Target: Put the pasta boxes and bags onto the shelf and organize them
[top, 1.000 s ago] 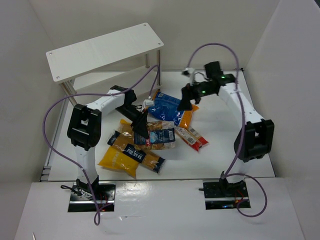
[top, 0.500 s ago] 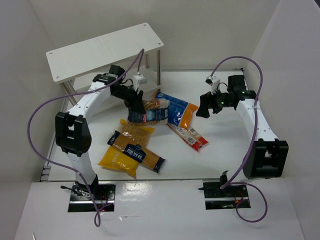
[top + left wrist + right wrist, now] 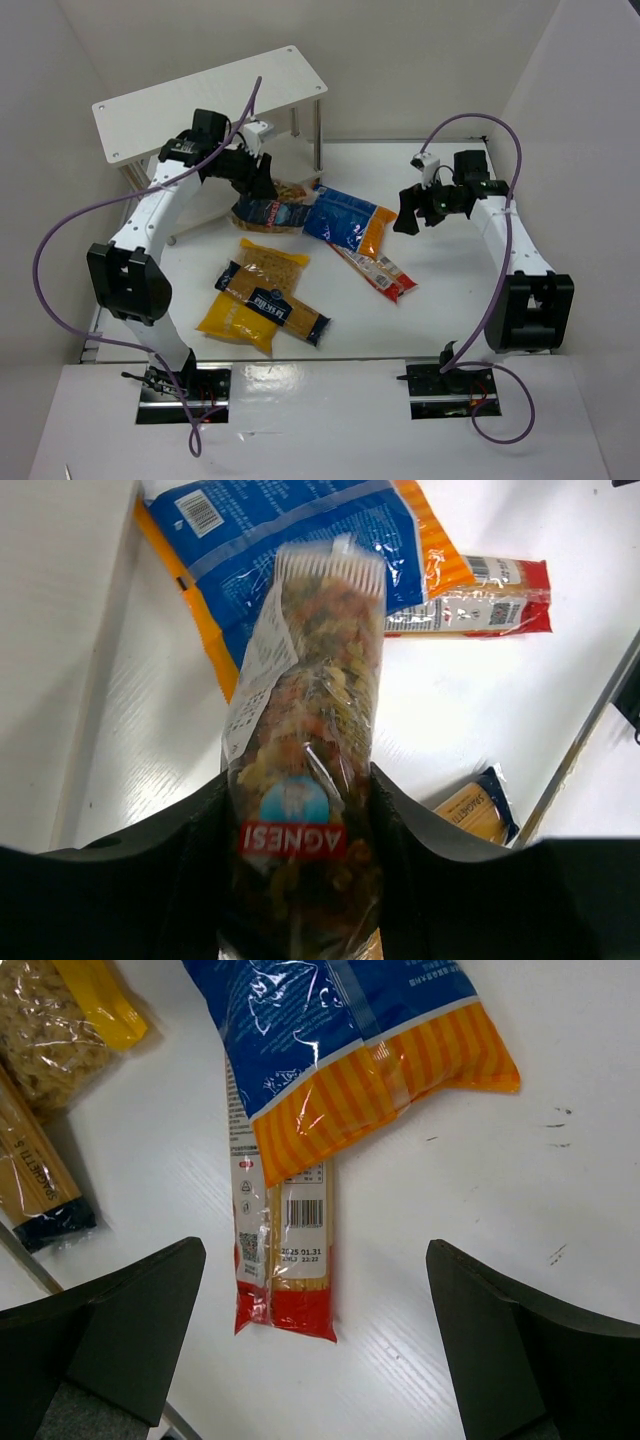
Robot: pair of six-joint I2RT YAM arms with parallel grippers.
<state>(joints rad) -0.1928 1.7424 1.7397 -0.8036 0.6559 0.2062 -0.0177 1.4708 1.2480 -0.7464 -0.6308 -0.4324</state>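
Observation:
My left gripper (image 3: 262,186) (image 3: 300,852) is shut on a clear bag of mixed-colour pasta (image 3: 272,211) (image 3: 316,720), held just off the front right of the white shelf (image 3: 210,98). On the table lie the blue bag with an orange end (image 3: 345,218) (image 3: 350,1050), the narrow red packet (image 3: 378,270) (image 3: 285,1260), a clear bag with a navy label (image 3: 268,288) and a yellow-orange bag (image 3: 232,322). My right gripper (image 3: 408,212) (image 3: 315,1332) hangs open above the red packet's end, touching nothing.
The shelf's silver legs (image 3: 319,135) stand just behind the held bag. White walls close in the table on the left, back and right. A purple cable (image 3: 60,240) loops out from the left arm.
My left arm has carried the clear bag from the pile back and left toward the shelf. The right arm pulled away to the right from the blue bag and is still moving slowly.

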